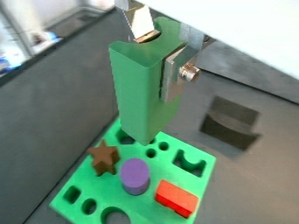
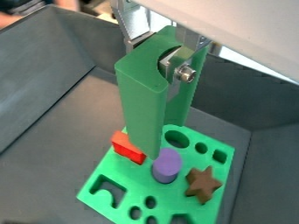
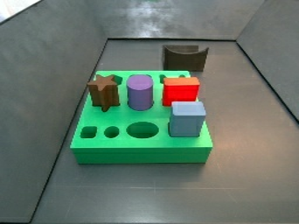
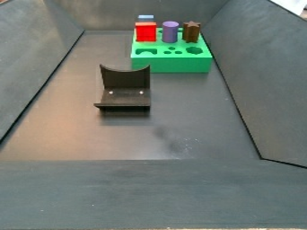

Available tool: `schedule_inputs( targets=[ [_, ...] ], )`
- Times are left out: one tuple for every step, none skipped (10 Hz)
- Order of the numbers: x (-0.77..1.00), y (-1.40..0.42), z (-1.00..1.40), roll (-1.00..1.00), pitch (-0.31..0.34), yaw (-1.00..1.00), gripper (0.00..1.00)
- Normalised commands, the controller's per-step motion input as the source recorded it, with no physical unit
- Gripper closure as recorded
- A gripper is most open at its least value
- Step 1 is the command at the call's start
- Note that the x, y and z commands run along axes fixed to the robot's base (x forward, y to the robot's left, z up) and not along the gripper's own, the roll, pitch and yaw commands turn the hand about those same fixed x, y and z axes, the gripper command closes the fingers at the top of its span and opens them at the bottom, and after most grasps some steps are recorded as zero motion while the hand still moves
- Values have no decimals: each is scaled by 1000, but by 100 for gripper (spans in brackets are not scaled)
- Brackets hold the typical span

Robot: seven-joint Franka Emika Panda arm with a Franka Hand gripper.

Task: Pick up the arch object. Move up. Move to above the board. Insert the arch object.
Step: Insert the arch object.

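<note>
Pale green and tall, the arch object (image 1: 142,92) hangs upright between the silver fingers (image 1: 179,72) of the gripper (image 1: 158,61), which is clamped on its upper end in both wrist views; a second finger plate (image 1: 140,21) shows behind its top. Below the held slab lies the board (image 1: 79,193), and the slab's lower end stands over the board's far edge, well clear of the board. Beneath the gripper the wrist views show the board's own pieces: a brown star (image 1: 104,157), a purple cylinder (image 1: 135,176) and a red block (image 1: 176,197), with empty round and arched holes around them. Off to one side of the gripper, on the dark floor (image 1: 268,157), sits the dark notched block (image 1: 232,122), well apart from the board. Neither side view shows the gripper or the slab at all. A side view does show something the wrist views miss: a pale blue block (image 3: 187,119) standing in the board (image 3: 140,150) in front of the red block (image 3: 180,90), beside the cylinder (image 3: 140,92) and star (image 3: 104,93), with the dark notched block (image 3: 184,58) behind.
</note>
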Motion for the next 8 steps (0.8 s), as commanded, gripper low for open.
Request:
schedule_inputs(
  targets=[
    [494, 203, -191, 0, -26, -749, 100],
    [494, 203, -280, 1, 0, -749, 100],
    [483, 197, -323, 1, 0, -757, 100],
    [463, 186, -309, 0, 0, -771, 100],
    [437, 166, -309, 0, -6, -794, 100],
    [297, 111, -346, 0, -19, -886, 100],
    [160, 74, -406, 0, -21, -980, 100],
    [134, 63, -371, 0, -46, -1000, 100]
  ],
)
